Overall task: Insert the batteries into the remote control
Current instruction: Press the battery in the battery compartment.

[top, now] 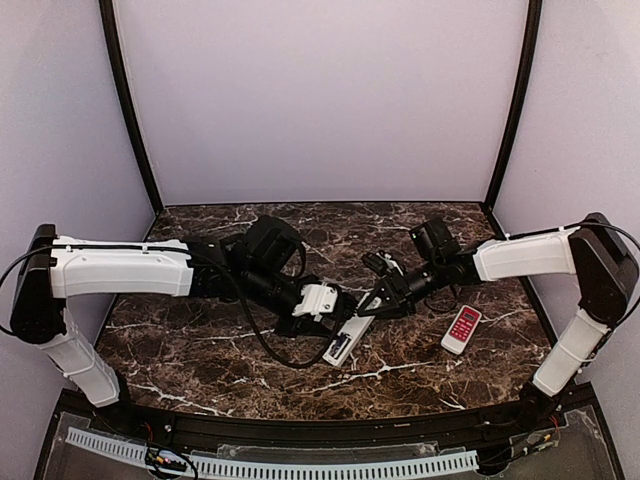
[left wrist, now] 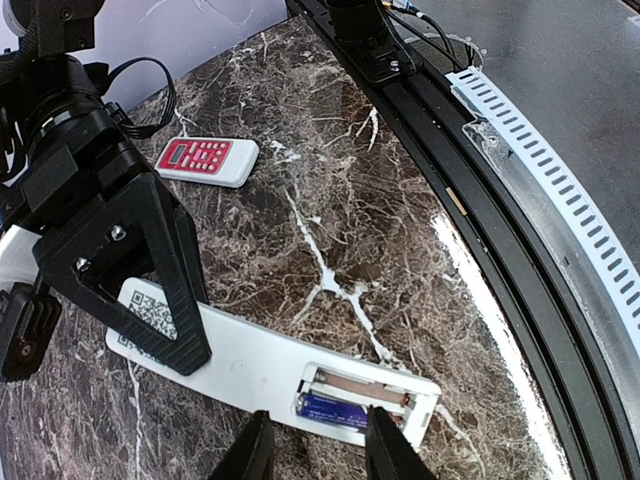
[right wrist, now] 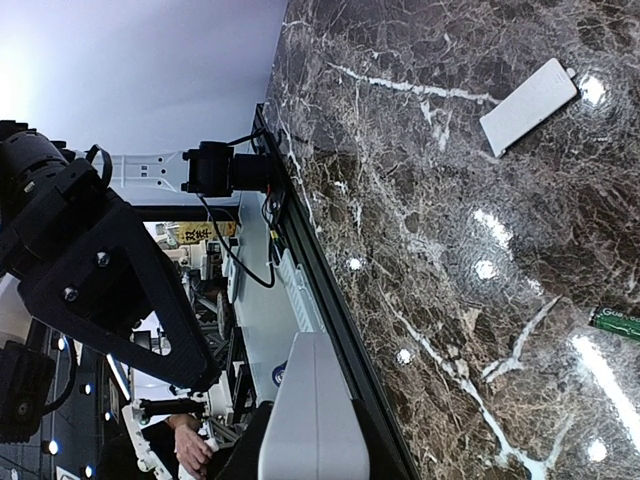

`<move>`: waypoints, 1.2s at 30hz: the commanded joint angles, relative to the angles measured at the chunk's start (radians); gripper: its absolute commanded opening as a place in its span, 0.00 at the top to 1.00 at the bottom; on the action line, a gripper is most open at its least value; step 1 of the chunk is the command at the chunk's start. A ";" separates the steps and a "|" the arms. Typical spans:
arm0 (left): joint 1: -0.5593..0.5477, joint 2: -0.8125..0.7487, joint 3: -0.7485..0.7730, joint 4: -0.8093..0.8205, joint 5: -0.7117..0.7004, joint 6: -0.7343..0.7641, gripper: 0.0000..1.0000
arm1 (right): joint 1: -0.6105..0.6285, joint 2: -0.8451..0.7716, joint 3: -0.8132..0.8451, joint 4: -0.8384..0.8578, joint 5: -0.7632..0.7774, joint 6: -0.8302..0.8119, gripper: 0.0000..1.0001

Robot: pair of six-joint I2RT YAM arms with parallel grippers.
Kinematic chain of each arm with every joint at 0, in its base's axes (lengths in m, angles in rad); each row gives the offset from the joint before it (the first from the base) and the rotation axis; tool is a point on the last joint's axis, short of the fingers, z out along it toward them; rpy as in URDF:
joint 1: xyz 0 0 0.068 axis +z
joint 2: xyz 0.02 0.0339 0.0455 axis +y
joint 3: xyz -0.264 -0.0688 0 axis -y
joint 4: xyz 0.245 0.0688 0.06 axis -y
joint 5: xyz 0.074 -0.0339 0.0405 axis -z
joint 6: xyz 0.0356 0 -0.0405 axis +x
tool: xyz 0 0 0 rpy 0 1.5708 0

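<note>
The right jaws are clamped on the sticker end of the remote control (left wrist: 250,365), which they hold back-up off the table (left wrist: 380,230), while the left jaws stand part-open just beside its uncovered bay, where one of the batteries (left wrist: 335,408) sits.

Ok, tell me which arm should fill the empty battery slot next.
Left. The left gripper hangs open directly over the remote control, at its uncovered compartment, where one battery lies beside the empty slot. The right gripper looks clamped on the remote's other end, best used to steady it.
</note>
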 commanded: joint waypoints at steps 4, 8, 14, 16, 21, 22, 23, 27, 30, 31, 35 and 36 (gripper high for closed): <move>-0.013 0.025 0.041 -0.002 0.021 -0.009 0.70 | 0.027 0.017 0.027 0.005 -0.024 -0.002 1.00; -0.022 0.034 0.045 -0.001 0.020 -0.008 0.71 | 0.032 0.014 0.026 0.014 -0.027 0.005 1.00; -0.026 0.048 0.047 -0.002 0.024 -0.003 0.75 | 0.034 0.008 0.025 0.033 -0.029 0.018 1.00; -0.026 0.052 0.049 -0.003 0.020 -0.001 0.76 | 0.036 0.006 0.025 0.034 -0.028 0.019 1.00; -0.027 0.060 0.046 0.000 0.017 0.003 0.80 | 0.038 0.005 0.027 0.040 -0.031 0.022 1.00; -0.026 0.063 0.046 0.000 0.016 0.003 0.81 | 0.038 0.004 0.026 0.042 -0.033 0.026 1.00; -0.027 0.064 0.046 0.000 0.013 0.002 0.82 | 0.039 0.003 0.026 0.046 -0.034 0.028 1.00; -0.027 0.068 0.037 0.003 0.000 0.003 0.84 | 0.040 -0.005 0.031 0.048 -0.037 0.033 1.00; -0.026 0.075 0.035 0.000 -0.003 0.000 0.86 | 0.041 -0.013 0.029 0.059 -0.036 0.043 1.00; -0.026 0.077 0.034 -0.004 -0.006 0.001 0.86 | 0.041 -0.015 0.029 0.060 -0.035 0.045 1.00; -0.026 0.077 0.027 -0.012 -0.013 -0.002 0.87 | 0.041 -0.023 0.023 0.068 -0.034 0.050 1.00; -0.027 0.077 0.024 -0.014 -0.018 -0.002 0.88 | 0.041 -0.024 0.022 0.073 -0.036 0.052 1.00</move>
